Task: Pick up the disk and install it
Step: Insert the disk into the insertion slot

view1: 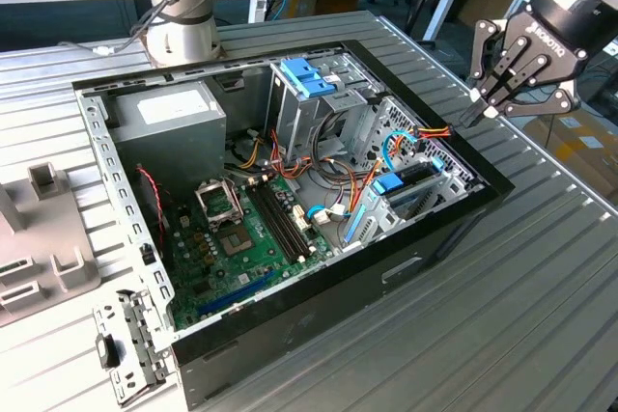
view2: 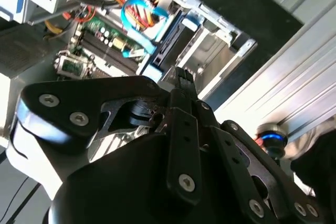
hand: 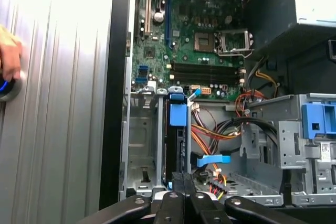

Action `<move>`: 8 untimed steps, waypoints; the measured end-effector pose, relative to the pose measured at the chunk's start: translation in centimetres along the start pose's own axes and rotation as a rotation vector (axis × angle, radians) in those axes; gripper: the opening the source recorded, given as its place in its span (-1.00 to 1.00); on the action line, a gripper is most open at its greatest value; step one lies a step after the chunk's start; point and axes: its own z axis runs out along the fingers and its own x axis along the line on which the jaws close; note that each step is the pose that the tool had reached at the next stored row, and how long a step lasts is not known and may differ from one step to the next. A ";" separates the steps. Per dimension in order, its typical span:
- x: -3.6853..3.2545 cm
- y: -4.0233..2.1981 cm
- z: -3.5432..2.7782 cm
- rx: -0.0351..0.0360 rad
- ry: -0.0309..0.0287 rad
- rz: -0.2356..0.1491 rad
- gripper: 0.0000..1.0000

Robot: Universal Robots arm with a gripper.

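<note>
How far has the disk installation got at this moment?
Largely done, by the look of it: the disk stands on edge in the drive cage of the computer case, blue rail end showing. The gripper holds nothing, fingers together, above the case's edge nearest the cage. Whether the disk is fully seated or cabled cannot be told.

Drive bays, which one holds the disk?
The inner bay, beside the cables, holds the disk on edge. The outer bay, by the case wall, is empty.
</note>
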 end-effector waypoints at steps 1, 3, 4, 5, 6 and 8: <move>0.00 0.00 0.01 0.0211 0.0006 -0.003 -0.79; 0.00 0.00 0.02 0.0594 0.0017 -0.008 -0.79; 0.00 -0.01 0.03 0.0857 0.0026 -0.011 -0.79; 0.00 0.00 0.04 0.1215 0.0037 -0.016 -0.79; 0.01 -0.01 0.06 0.1382 0.0039 -0.018 -0.79; 0.01 -0.02 0.06 0.1419 0.0041 -0.019 -0.79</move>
